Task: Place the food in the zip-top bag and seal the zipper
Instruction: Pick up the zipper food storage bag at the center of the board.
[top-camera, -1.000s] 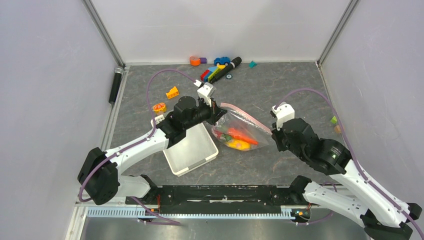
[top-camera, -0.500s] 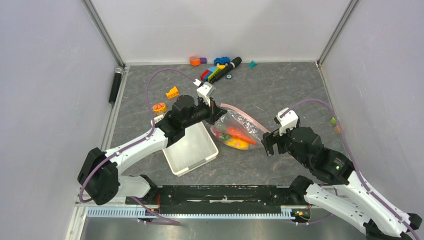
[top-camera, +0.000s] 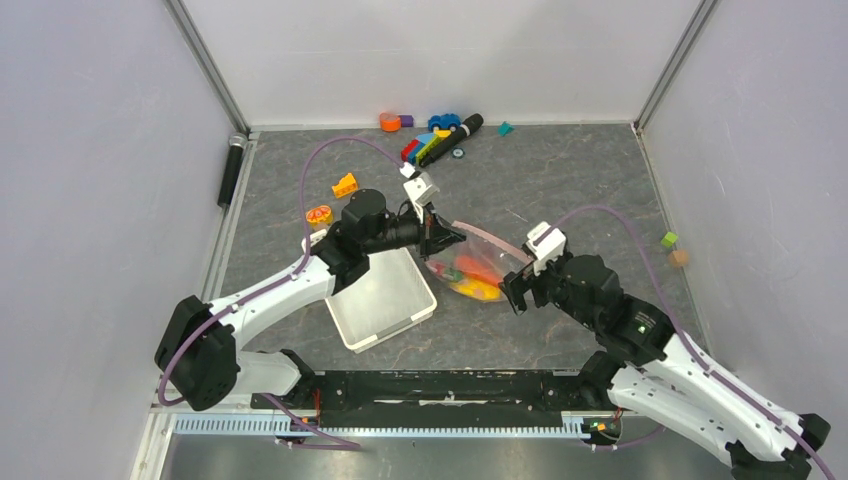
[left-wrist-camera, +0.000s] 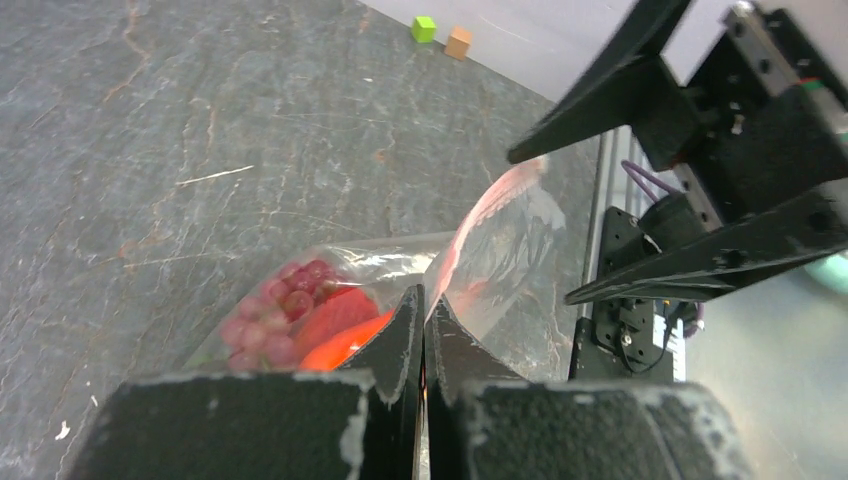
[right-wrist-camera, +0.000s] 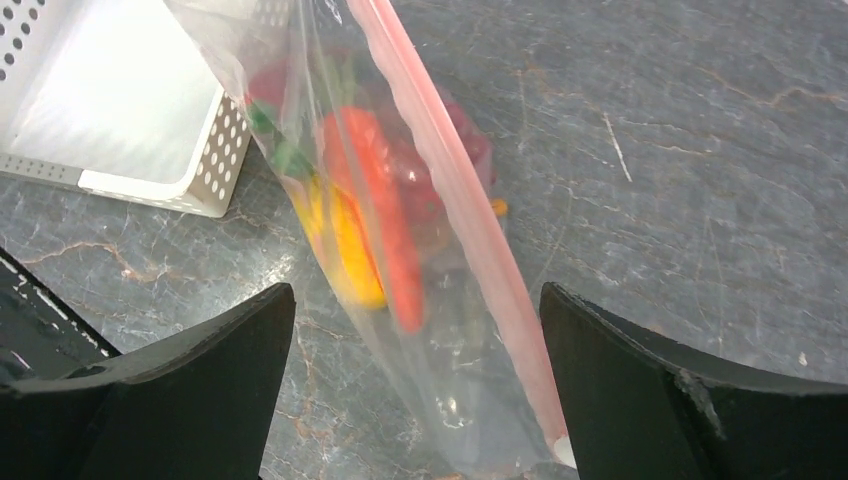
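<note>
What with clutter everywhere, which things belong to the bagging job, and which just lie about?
Job: clear soft plastic zip-top bag; its pink zipper strip; small plastic toy food inside.
Lying about: white slotted plastic basket; coloured toy blocks and car.

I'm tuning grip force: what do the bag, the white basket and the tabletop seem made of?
The zip-top bag looks like thin, glossy clear plastic film: it creases and the food shows through. The white basket seems rigid, smooth moulded plastic, with perforated walls. The tabletop looks matte, grey and stone-veined, perhaps printed laminate; I cannot tell.
</note>
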